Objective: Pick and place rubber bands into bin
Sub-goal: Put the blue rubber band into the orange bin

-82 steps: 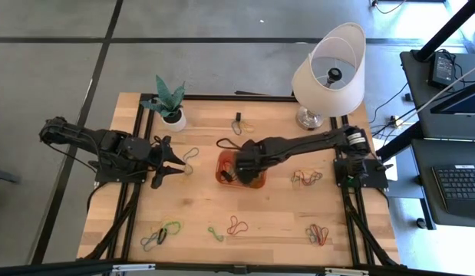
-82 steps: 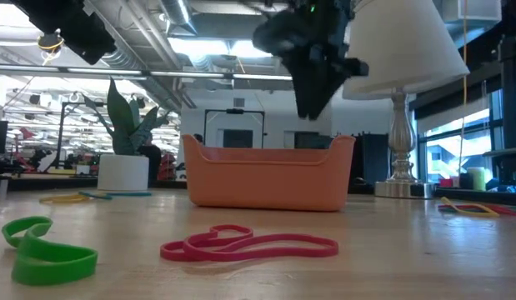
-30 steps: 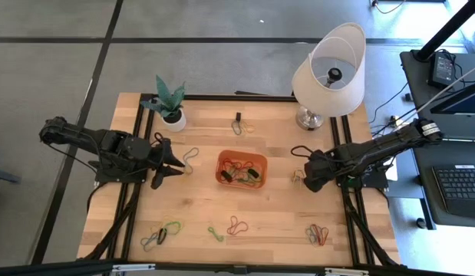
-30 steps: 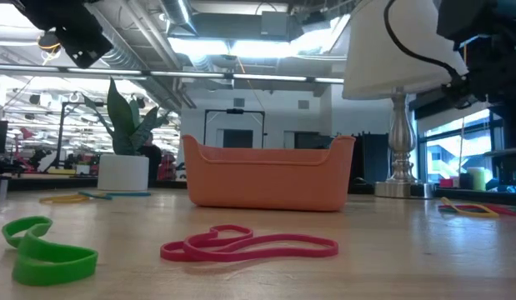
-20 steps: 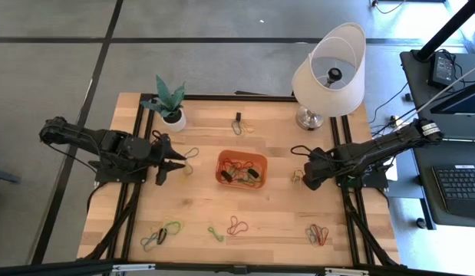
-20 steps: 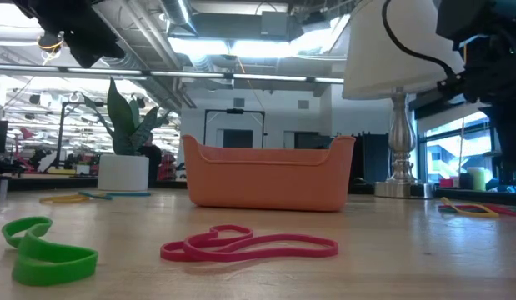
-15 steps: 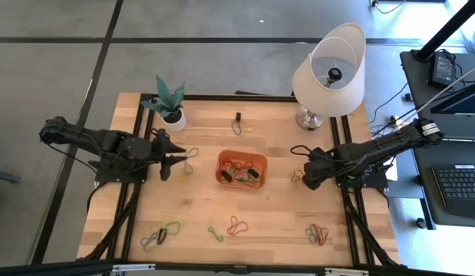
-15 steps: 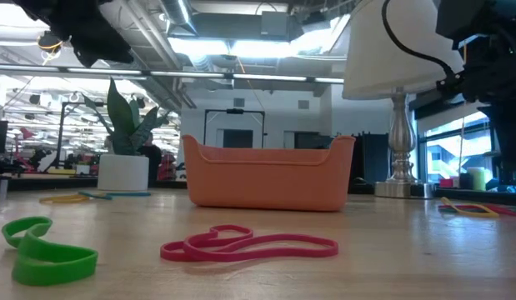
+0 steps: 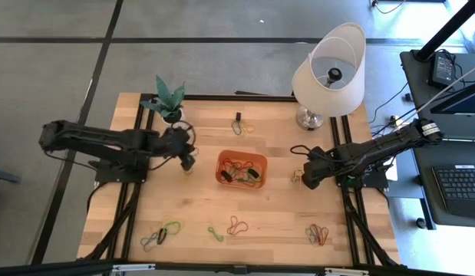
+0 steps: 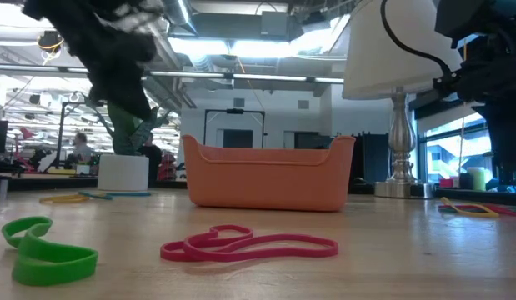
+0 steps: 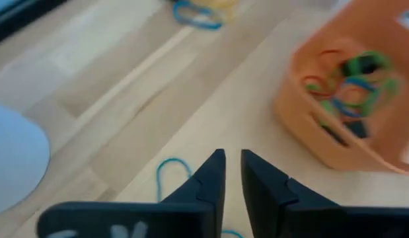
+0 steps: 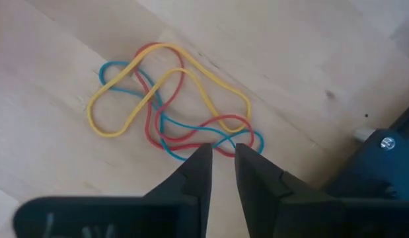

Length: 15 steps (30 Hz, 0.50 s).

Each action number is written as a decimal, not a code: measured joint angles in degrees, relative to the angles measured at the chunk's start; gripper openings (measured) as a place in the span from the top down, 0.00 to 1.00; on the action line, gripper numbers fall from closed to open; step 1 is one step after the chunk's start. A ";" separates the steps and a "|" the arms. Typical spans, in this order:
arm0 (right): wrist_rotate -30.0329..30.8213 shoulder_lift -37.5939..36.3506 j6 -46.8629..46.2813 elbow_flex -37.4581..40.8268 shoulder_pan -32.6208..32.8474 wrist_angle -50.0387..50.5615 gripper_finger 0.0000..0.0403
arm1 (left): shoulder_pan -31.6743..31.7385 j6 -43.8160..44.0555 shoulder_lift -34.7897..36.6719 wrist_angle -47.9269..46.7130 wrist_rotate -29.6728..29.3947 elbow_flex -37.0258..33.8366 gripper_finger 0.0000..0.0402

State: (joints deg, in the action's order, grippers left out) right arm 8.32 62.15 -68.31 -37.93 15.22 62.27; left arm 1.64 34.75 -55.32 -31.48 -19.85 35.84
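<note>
The orange bin [image 9: 241, 152] stands at the table's middle with several rubber bands [image 9: 242, 170] in it. My left gripper [image 9: 187, 162] hangs just left of the bin and slants down. Its fingers are open by a narrow gap [image 11: 232, 164] with nothing between them, and a blue band [image 11: 170, 173] lies on the wood beside them. My right gripper [image 9: 301, 178] points down over a tangle of yellow, red and blue bands [image 12: 171, 99] right of the bin. Its fingers are also narrowly open [image 12: 222, 155], their ends above the tangle's near strands. Whether they touch it, I cannot tell.
More bands lie along the near edge: green and black [image 9: 162, 232], green [image 9: 215, 233], red [image 9: 236, 225] and a mixed bunch [image 9: 318, 233]. At the far edge stand a white plant pot [image 9: 173, 117], a lamp [image 9: 329, 73] and a small black object [image 9: 239, 117] beside a band.
My left gripper has swung toward the table's right, toward the bin, and sunk while tipping downward. Its fingers have gone from partly open to a narrow gap. No band has moved.
</note>
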 joint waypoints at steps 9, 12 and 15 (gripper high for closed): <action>1.25 0.00 -0.20 0.00 0.00 -1.92 0.82 | 9.96 0.69 -11.80 1.63 2.88 0.55 0.94; 1.28 0.00 -0.20 0.00 0.00 -3.08 0.82 | 11.62 0.73 -14.81 1.64 2.56 0.48 0.94; 1.27 0.00 -0.20 0.00 0.00 -3.99 0.82 | 13.21 1.88 -17.88 1.37 3.33 0.33 0.93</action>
State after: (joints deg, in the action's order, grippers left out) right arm 9.59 62.15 -68.51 -37.93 15.22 58.29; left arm 14.84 36.63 -73.20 -30.11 -16.52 36.16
